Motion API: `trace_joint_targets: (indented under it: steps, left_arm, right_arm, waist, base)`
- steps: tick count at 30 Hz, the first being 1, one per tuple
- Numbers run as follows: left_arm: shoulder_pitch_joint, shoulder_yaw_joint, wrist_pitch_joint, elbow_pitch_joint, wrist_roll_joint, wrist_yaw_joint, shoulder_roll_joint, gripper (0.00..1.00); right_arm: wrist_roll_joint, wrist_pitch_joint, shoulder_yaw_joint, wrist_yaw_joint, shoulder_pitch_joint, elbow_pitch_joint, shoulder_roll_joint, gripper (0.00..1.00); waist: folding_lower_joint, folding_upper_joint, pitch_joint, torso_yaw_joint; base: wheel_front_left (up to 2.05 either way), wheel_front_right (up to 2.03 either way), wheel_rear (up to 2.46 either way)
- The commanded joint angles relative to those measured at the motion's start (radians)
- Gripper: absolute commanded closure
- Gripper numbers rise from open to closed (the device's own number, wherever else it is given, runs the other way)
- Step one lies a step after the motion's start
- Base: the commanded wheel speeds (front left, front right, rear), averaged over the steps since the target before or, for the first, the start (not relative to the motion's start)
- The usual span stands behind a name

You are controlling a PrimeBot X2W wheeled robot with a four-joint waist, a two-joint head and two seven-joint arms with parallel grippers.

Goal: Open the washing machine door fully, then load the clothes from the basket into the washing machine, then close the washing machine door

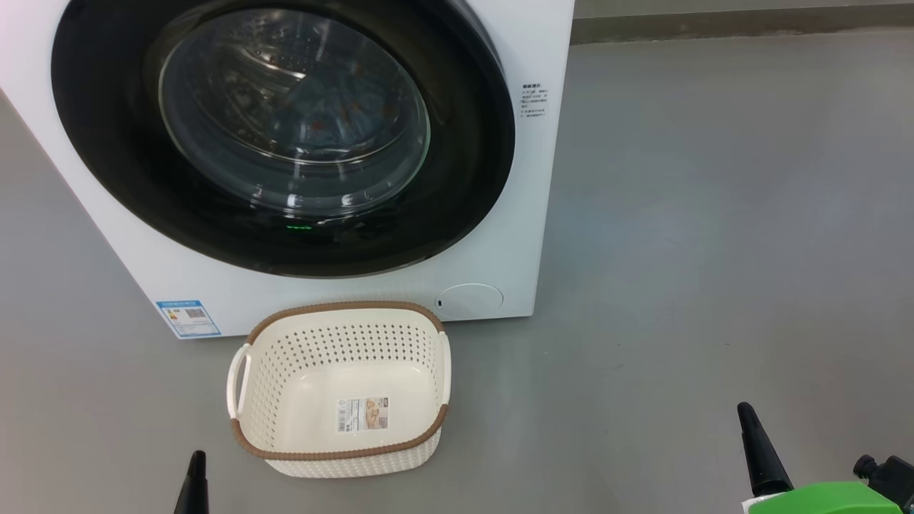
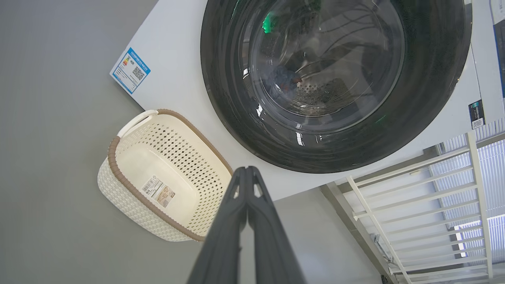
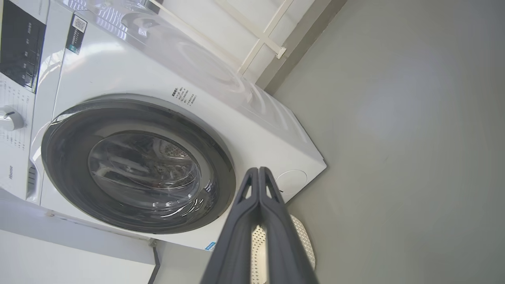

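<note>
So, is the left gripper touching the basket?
Apart. In the head view, bare floor shows between the left gripper and the basket.

Jaws together before closed washing machine door

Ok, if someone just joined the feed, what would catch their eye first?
The big glossy black washing machine door looms at the head view's upper left, shut, with blue clothes dimly visible through it. Just in front, on the grey floor, sits the cream basket, empty apart from a label on its bottom.
</note>
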Motion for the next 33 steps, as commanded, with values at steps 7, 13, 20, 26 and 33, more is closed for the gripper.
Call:
trace_joint_targets:
  steps: [7, 13, 20, 26, 33]
  left_arm:
    - [-0.061, 0.036, 0.022, -0.037, -0.085, -0.002, 0.015, 1.00]
    - [-0.069, 0.044, 0.039, -0.042, -0.148, -0.002, 0.015, 1.00]
    - [-0.078, 0.054, 0.060, -0.048, -0.222, -0.002, 0.015, 1.00]
    - [-0.086, 0.063, 0.077, -0.054, -0.286, -0.002, 0.015, 1.00]
    - [-0.096, 0.074, 0.100, -0.060, -0.370, -0.003, 0.015, 1.00]
  right_arm:
    - [0.096, 0.023, 0.009, -0.003, -0.051, -0.021, -0.012, 1.00]
    - [0.169, 0.041, 0.007, -0.004, -0.061, -0.019, -0.012, 1.00]
    - [0.253, 0.061, 0.005, -0.004, -0.072, -0.017, -0.013, 1.00]
    - [0.325, 0.079, 0.003, -0.004, -0.082, -0.015, -0.014, 1.00]
    - [0.421, 0.102, 0.001, -0.005, -0.094, -0.012, -0.015, 1.00]
  waist:
    - [0.0000, 0.0000, 0.001, -0.006]
    - [0.0000, 0.0000, 0.002, -0.012]
    - [0.0000, 0.0000, 0.004, -0.018]
    - [0.0000, 0.0000, 0.005, -0.023]
    - [0.0000, 0.0000, 0.006, -0.030]
  base:
    - [0.00, 0.00, 0.00]
    - [0.00, 0.00, 0.00]
    - [0.00, 0.00, 0.00]
    - [0.00, 0.00, 0.00]
    - [0.00, 0.00, 0.00]
